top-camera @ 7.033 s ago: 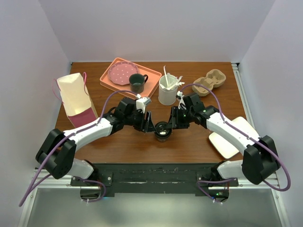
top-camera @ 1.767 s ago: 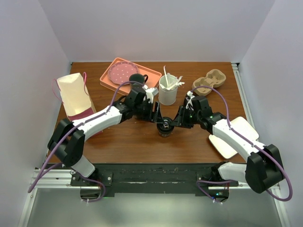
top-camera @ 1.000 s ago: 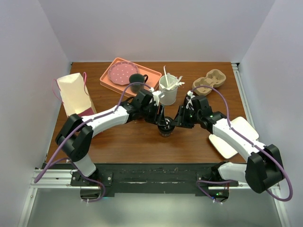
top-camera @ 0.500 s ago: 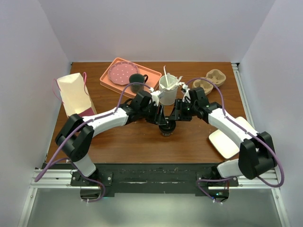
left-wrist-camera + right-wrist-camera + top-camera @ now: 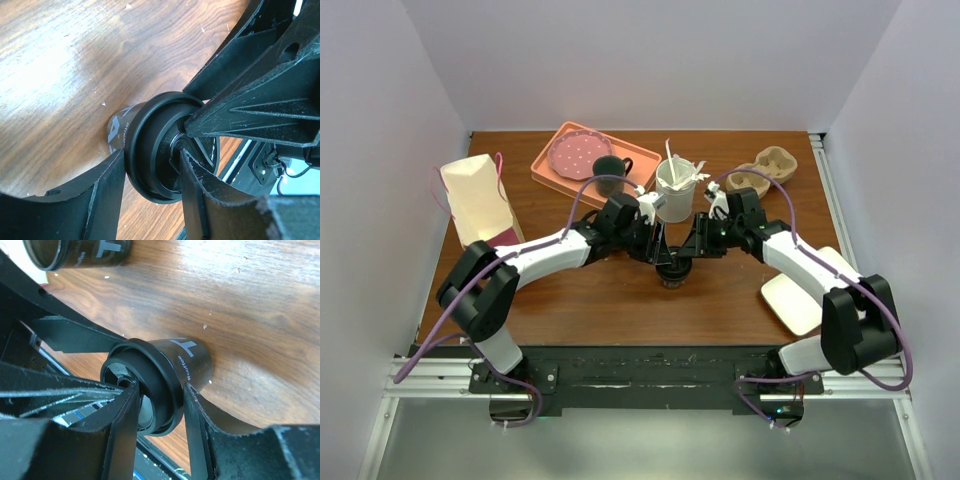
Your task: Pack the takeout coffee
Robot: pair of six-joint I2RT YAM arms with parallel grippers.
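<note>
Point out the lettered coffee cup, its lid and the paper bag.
coffee cup (image 5: 196, 365), right wrist view, on its lettered side wall.
lid (image 5: 162, 382), right wrist view, on its outer rim.
paper bag (image 5: 475, 200), top view, on its cream front face.

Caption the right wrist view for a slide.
Right hand at the lid of the takeout coffee on the wooden table.

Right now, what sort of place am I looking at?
Probably a robot test booth staged like a café takeout counter: a cream-and-maroon paper carry bag, a moulded brown cardboard cup carrier and a small black lidded paper cup on a brown wooden table.
</note>
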